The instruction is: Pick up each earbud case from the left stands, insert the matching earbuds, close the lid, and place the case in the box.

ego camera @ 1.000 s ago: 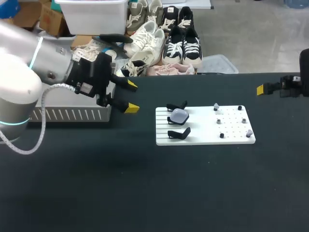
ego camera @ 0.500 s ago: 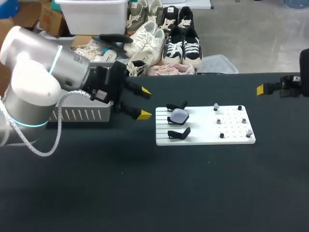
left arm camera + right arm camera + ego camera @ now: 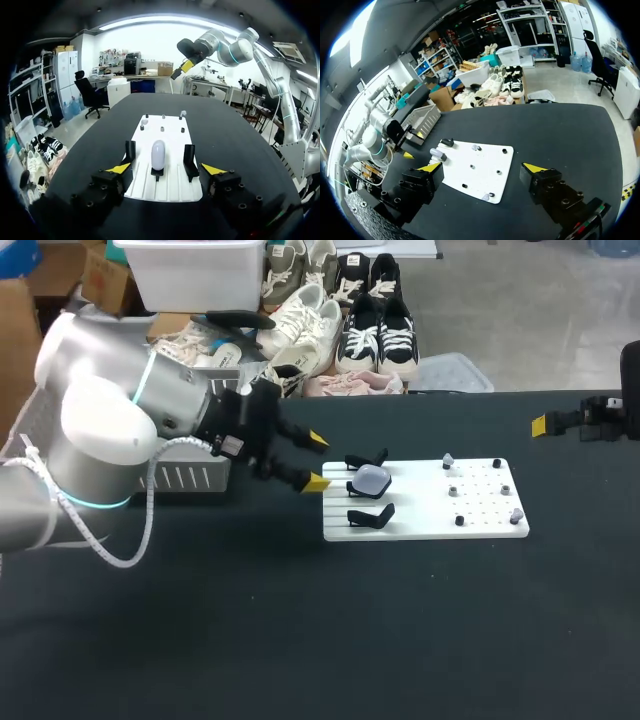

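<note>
A pale earbud case (image 3: 372, 479) sits on the middle one of three black stands at the left end of a white board (image 3: 480, 528). The two stands beside it (image 3: 366, 459) (image 3: 370, 516) are bare. Small earbuds (image 3: 447, 460) rest on pegs on the board's right half. My left gripper (image 3: 317, 461) is open just left of the board, level with the case. In the left wrist view the case (image 3: 158, 154) stands ahead of the left gripper (image 3: 166, 170), centred between the fingers and untouched. My right gripper (image 3: 548, 425) hangs open far to the right, with nothing in it (image 3: 485, 168).
A grey slatted box (image 3: 150, 476) stands on the table behind my left arm, also visible as the box (image 3: 422, 117) in the right wrist view. Dark tabletop (image 3: 350, 640) lies in front of the board.
My left arm has swung right from beside the grey box to the board's left edge, its fingers now facing the case. The right arm has not moved.
</note>
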Tool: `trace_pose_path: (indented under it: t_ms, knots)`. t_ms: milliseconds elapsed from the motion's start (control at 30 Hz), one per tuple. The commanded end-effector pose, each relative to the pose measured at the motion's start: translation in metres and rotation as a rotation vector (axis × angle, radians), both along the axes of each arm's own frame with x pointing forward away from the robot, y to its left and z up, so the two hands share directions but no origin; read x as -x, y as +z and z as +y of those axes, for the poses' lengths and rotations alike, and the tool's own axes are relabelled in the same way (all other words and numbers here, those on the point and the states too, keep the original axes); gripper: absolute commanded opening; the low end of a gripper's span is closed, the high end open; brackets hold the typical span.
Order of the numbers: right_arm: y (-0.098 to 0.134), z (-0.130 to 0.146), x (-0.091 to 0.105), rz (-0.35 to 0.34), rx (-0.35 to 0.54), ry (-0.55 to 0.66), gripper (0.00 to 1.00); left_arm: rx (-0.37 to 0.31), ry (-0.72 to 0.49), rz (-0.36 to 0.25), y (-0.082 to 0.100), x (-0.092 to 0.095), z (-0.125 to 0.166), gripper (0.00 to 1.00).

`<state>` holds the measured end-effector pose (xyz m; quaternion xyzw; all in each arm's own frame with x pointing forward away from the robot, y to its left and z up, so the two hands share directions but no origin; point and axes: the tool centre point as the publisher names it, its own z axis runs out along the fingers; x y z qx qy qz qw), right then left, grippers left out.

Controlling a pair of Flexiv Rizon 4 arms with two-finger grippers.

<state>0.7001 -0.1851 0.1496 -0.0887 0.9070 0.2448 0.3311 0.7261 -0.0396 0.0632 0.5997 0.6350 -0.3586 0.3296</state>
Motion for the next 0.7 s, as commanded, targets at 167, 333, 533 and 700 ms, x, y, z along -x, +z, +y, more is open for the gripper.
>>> trace_pose_path:
  t_ms: [167,333,533,700]
  knots:
    - [0.0,-0.001,-0.001,0.0,-0.002,0.004,1.0,0.012,-0.037,0.014,-0.01,-0.003,-0.006,0.58]
    - [0.0,-0.001,-0.001,0.0,-0.002,0.004,1.0,0.015,-0.046,0.013,-0.014,-0.002,-0.013,0.76]
    - [0.0,-0.001,-0.001,0.0,-0.002,0.004,1.0,0.013,-0.035,0.004,-0.02,-0.002,-0.021,0.85]
    - [0.0,-0.001,-0.001,0.0,-0.002,0.004,1.0,0.014,-0.048,-0.003,-0.025,0.0,-0.028,0.8]
